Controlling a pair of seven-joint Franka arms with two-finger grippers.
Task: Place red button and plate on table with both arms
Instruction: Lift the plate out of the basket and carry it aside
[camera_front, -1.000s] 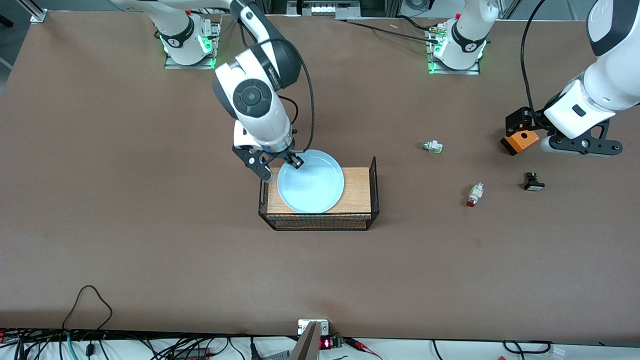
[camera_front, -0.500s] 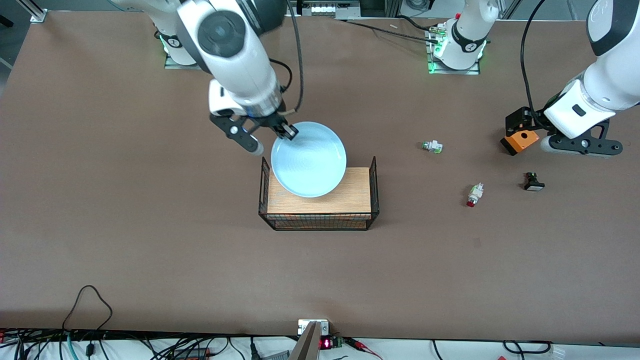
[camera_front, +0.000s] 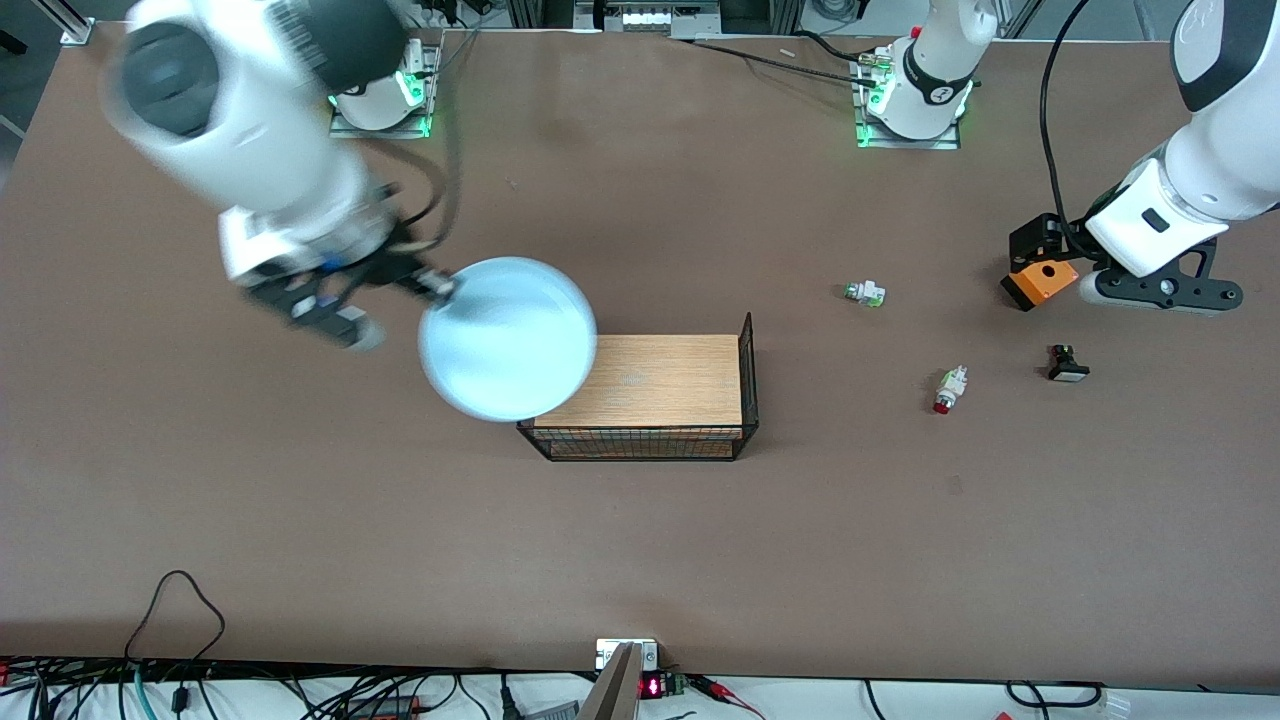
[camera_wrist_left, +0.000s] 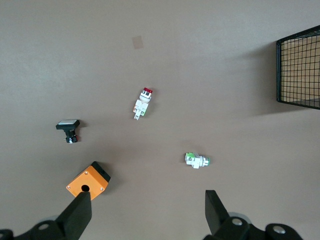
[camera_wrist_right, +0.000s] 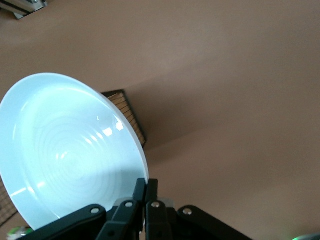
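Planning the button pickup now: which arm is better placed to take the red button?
Left. The left gripper hangs open over the table near the red button, while the right gripper is shut on the plate.

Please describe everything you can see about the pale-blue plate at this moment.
The plate is round, pale blue and glossy, shallow, with a raised rim and faint rings inside. The right gripper pinches its rim and holds it in the air, tilted, over the rack end toward the right arm and the table. Nothing else touches it.

High front camera facing both arms, wrist cameras looking down close, all sharing the wire rack.
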